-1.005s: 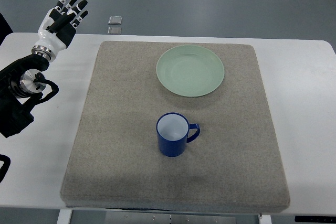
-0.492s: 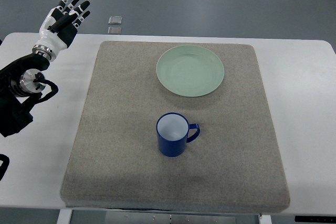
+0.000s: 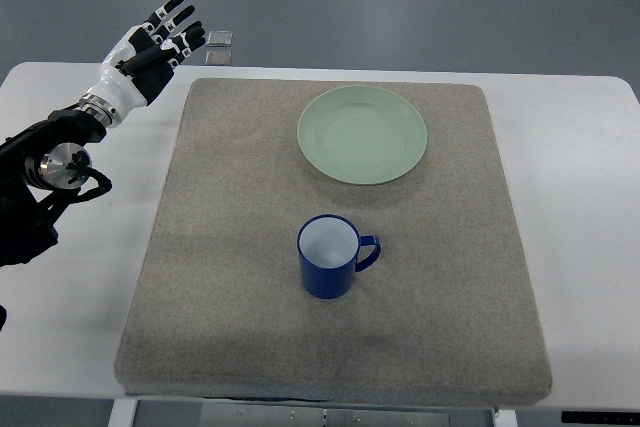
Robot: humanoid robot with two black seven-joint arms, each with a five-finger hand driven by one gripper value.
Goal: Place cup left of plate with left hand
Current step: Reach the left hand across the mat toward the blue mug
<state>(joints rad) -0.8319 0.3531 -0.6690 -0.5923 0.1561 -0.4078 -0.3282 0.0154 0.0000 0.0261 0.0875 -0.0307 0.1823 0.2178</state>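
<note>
A blue cup [image 3: 328,257] stands upright on a grey mat [image 3: 200,277], its handle pointing right, white inside. It sits nearer the robot than a pale green plate [image 3: 362,134], well apart from it. The mat covers most of a white worktop [image 3: 580,207]. At the far left corner, the left robot hand [image 3: 150,42] hovers with fingers spread wide, holding nothing, well away from the cup.
</note>
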